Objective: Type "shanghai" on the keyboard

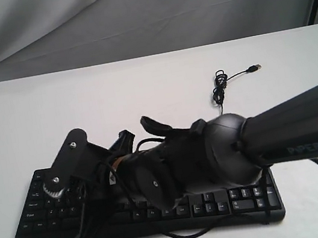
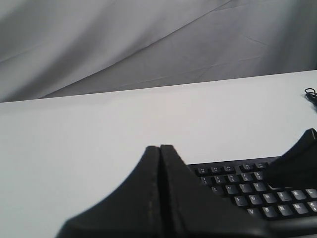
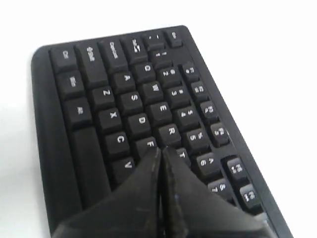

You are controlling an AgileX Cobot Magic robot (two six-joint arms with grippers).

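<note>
Grey cloth [image 1: 99,19], softly creased, hangs behind a smooth white table [image 1: 53,106].

Exterior view.
- Keyboard [image 1: 239,194]: black plastic, wide and flat, with white legends. It lies along the table's 6 o'clock edge, with the number pad at its 3 o'clock end.
- Cable [image 1: 220,87]: thin and black, bundled into a small coil on the table at about 1 o'clock of the keyboard. It ends in a metal-tipped plug [image 1: 254,68].
- Right arm [image 1: 294,127]: a matt black tube marked PIPER with a rounded joint. It enters from 3 o'clock and reaches over the keyboard's middle and 9 o'clock half. Its front end merges with the black keys, so the fingertips cannot be picked out here.

Left wrist view.
- Left pincer [image 2: 159,147]: two black wedge-shaped fingers pressed together with only a thin seam between them, holding nothing. This is the one view that shows it.
- One corner of the keyboard sits beside it, with rows of square caps whose legends are too blurred to read.

Right wrist view.
- Right pincer [image 3: 161,150]: closed and empty, its fingers meeting in a point where the F, R and T keys adjoin. Whether it touches a cap cannot be told.
- Only this view gives readable legends: A, S, D, Z, X, C, W and E.
- The caps are matt and the case edge is rounded.
</note>
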